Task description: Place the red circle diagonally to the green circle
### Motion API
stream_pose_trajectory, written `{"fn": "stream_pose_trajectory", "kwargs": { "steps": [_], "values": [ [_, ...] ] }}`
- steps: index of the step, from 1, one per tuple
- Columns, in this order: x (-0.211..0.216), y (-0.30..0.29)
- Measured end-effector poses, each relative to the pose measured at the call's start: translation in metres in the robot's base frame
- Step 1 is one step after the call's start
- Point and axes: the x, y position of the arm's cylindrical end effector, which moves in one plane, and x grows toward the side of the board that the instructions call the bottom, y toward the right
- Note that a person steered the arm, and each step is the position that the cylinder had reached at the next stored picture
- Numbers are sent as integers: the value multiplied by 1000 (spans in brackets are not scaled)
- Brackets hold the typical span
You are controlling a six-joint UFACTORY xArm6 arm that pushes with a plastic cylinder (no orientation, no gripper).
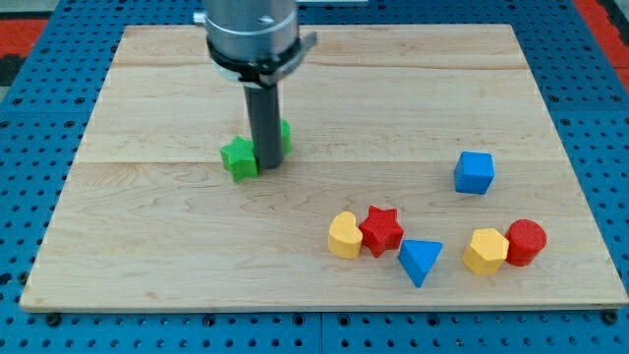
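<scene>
The red circle (pixel 527 241) lies at the view's lower right, touching the yellow hexagon (pixel 486 251) on its left. The green circle (pixel 285 136) is mostly hidden behind my rod at the view's centre left; only its right edge shows. A green star (pixel 238 157) lies just left of the rod. My tip (pixel 267 165) rests on the board between the green star and the green circle, touching or nearly touching both. It is far to the upper left of the red circle.
A yellow heart (pixel 344 235), a red star (pixel 381 229) and a blue triangle (pixel 421 260) cluster at the lower middle. A blue cube (pixel 474 172) stands at the right. The wooden board (pixel 157 256) lies on a blue pegboard.
</scene>
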Motion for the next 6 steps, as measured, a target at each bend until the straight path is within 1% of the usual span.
{"fn": "stream_pose_trajectory", "kwargs": {
  "steps": [1,2,3,4,5,6],
  "values": [
    [12,52],
    [-15,87],
    [-40,40],
    [-41,20],
    [15,80],
    [47,122]
  ]
}}
